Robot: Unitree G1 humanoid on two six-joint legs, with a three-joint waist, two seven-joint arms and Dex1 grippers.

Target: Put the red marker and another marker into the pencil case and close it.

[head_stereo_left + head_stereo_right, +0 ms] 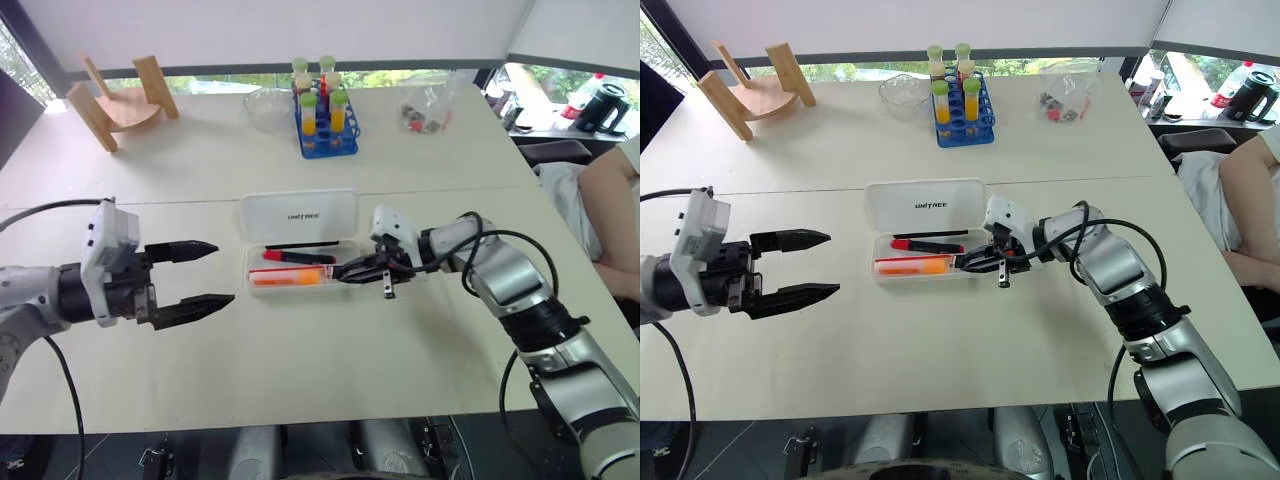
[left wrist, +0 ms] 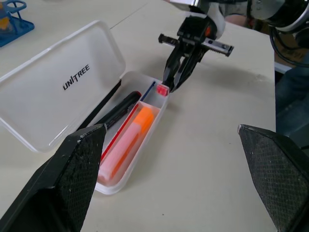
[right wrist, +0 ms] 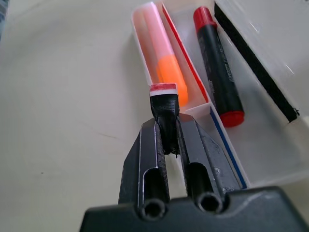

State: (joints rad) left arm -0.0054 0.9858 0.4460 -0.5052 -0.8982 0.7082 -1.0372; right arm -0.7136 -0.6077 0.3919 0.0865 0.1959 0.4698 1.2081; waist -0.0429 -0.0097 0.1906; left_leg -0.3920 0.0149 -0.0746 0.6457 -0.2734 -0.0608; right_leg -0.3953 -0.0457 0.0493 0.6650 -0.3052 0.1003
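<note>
The white pencil case [image 1: 298, 215] lies open in the middle of the table, lid tipped back. Inside it are the orange highlighter [image 1: 288, 278] along the near wall and the red marker [image 3: 219, 67], with a black barrel and red ends, beside it. Thin red, blue and black strips also line the case. My right gripper [image 1: 340, 275] hovers over the case's right end, shut on a small black piece with a red-and-white tip [image 3: 163, 96]. To the left of the case, my left gripper [image 1: 222, 272] is open and holds nothing.
At the back of the table stand a blue rack of test tubes [image 1: 325, 125], a glass bowl [image 1: 268, 108], a wooden stand [image 1: 120, 100] and a clear bag [image 1: 425, 110]. A person's arm [image 1: 610, 200] is at the right edge.
</note>
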